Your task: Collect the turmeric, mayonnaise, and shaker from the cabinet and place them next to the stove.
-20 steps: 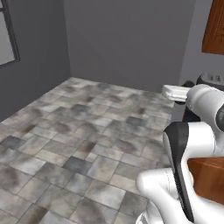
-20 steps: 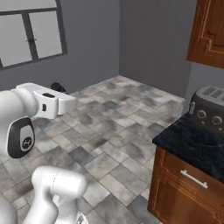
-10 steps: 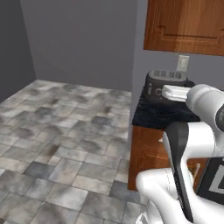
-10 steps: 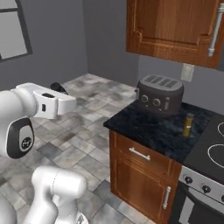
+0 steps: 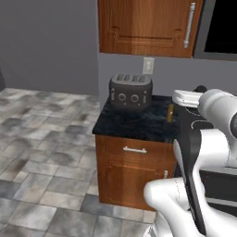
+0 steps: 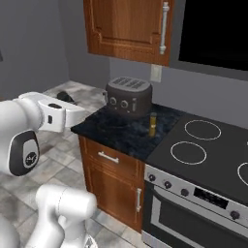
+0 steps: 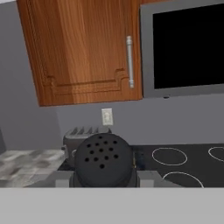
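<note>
Shaker: dark round top with holes, lower centre of my hand view, clamped between the gripper's closed-in jaws; cabinet door shut, upper left; microwave upper right.

Left base view: turmeric stands on the dark counter at centre right, right of the toaster.

Right base view: turmeric at centre, just beside the stove, which I see at right.

Glossy wood cabinet, black glass stove, speckled stone counter
</note>
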Robot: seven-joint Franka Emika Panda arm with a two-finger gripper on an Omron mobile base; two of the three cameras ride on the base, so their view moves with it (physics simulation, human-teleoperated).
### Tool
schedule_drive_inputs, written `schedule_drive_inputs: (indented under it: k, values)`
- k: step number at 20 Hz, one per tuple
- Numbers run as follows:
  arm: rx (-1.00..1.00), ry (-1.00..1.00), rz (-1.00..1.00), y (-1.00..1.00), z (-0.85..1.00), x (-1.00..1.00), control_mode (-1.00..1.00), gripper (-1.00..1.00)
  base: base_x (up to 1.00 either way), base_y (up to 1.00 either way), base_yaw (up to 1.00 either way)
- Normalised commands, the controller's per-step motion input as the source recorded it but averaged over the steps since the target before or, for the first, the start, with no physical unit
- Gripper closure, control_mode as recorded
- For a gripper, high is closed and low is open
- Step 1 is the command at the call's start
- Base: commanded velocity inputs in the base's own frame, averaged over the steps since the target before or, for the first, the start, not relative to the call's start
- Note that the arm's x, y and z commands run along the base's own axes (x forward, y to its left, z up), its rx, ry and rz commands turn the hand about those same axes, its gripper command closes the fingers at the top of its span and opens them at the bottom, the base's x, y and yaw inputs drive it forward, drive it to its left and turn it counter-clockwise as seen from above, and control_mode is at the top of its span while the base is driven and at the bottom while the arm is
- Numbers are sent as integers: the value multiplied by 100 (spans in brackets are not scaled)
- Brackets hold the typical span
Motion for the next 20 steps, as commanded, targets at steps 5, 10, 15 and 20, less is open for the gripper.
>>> schedule_drive_inputs:
  k: [5, 10, 15, 20]
  values:
    - [0, 0, 0, 0, 0, 0, 100, 100, 6, -67, -28]
    - [0, 0, 0, 0, 0, 0, 100, 100, 15, -69, -26]
    - [0, 0, 0, 0, 0, 0, 100, 100, 34, -68, -23]
    - [0, 0, 0, 0, 0, 0, 100, 100, 41, -61, -21]
